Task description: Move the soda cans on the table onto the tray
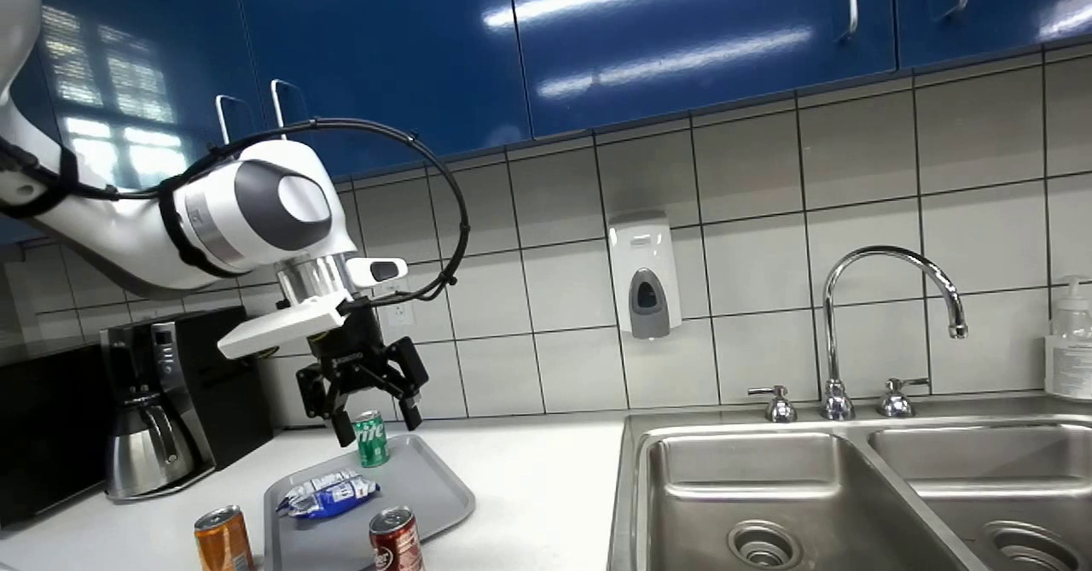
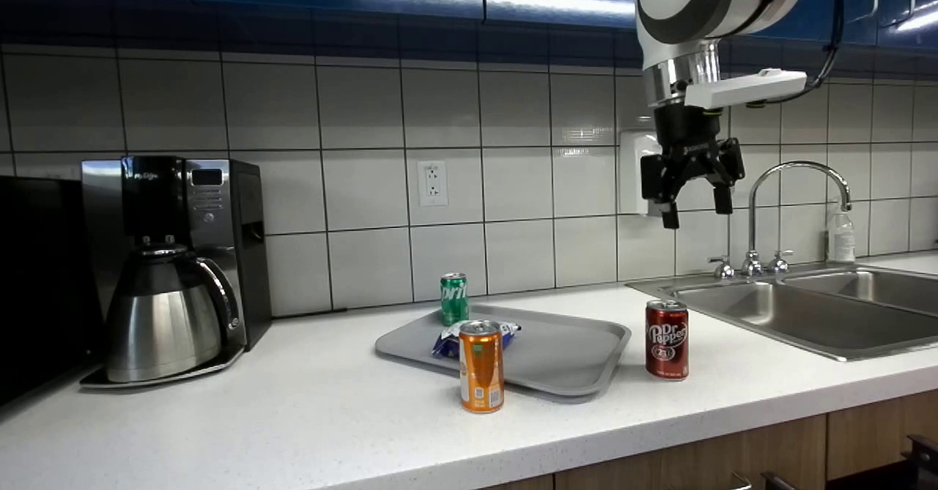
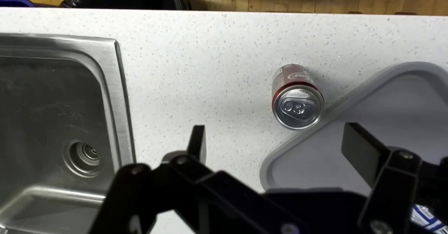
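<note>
The green can (image 2: 453, 301) stands upright at the back of the grey tray (image 2: 564, 354); it also shows in an exterior view (image 1: 371, 441). The orange can (image 2: 481, 369) stands upright on the white table (image 2: 308, 417), close outside the tray's edge. The red can (image 2: 667, 342) stands upright on the table beside the tray, on the sink side. It shows in the wrist view (image 3: 297, 103), ahead of the fingertips and close to the tray rim. My gripper (image 2: 696, 209) is open and empty, high above the counter. In the wrist view, its fingers (image 3: 276, 143) are wide apart with nothing between them.
A blue and white packet (image 1: 337, 496) lies on the tray near the green can. A coffee maker with a steel pot (image 2: 165, 321) stands at the far end. A steel double sink (image 1: 768, 490) and tall faucet (image 1: 832, 340) are on the opposite side. Blue cabinets (image 1: 384, 50) hang above.
</note>
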Motion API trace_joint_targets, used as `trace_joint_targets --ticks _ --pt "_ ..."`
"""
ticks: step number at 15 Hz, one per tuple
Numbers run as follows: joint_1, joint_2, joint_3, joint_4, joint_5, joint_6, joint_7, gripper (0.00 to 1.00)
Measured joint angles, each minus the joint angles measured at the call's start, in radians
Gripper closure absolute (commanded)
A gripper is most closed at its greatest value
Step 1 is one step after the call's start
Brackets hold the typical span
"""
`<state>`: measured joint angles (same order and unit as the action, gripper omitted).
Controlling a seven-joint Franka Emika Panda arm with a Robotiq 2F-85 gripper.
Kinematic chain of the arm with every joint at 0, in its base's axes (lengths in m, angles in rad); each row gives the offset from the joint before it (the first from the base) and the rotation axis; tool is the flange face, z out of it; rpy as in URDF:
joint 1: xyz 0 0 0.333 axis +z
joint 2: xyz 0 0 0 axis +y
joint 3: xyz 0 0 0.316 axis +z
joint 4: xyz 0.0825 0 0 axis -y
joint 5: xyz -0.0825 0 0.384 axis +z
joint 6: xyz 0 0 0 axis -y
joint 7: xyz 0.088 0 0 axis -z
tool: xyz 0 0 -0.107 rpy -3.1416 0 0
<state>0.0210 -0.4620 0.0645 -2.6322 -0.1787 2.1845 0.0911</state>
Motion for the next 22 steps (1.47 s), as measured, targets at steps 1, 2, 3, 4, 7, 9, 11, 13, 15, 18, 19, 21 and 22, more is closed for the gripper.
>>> trace_joint_targets --ticks 1,2,3,4,7,9,11,13,15,18,19,21,22 --pt "0.0 0.005 -0.001 -0.015 0.0 0.018 -0.005 0.0" --pt "0.0 0.012 -0.002 -0.027 0.0 0.034 -0.007 0.0" --pt "0.0 0.021 -0.002 -0.039 0.0 0.053 -0.008 0.0" --pt "0.0 0.031 -0.002 -0.049 0.0 0.074 -0.008 0.0" --pt "0.0 0.075 -0.002 -0.068 -0.001 0.127 -0.008 0.0" --pt "0.0 0.115 -0.002 -0.072 -0.002 0.152 -0.008 0.0" --pt "0.0 0.159 -0.001 -0.072 -0.006 0.177 -0.008 0.0" --pt "0.0 0.203 0.002 -0.072 -0.017 0.202 -0.006 0.0" --pt "0.0 0.244 0.005 -0.07 -0.034 0.228 0.0 0.0" --pt "0.0 0.302 0.005 -0.056 -0.056 0.248 0.009 0.0" --pt "0.0 0.321 0.006 -0.049 -0.066 0.25 0.012 0.0" --pt "0.0 0.357 0.007 -0.033 -0.088 0.255 0.023 0.0" --pt "0.001 0.374 0.007 -0.024 -0.097 0.256 0.028 0.0"
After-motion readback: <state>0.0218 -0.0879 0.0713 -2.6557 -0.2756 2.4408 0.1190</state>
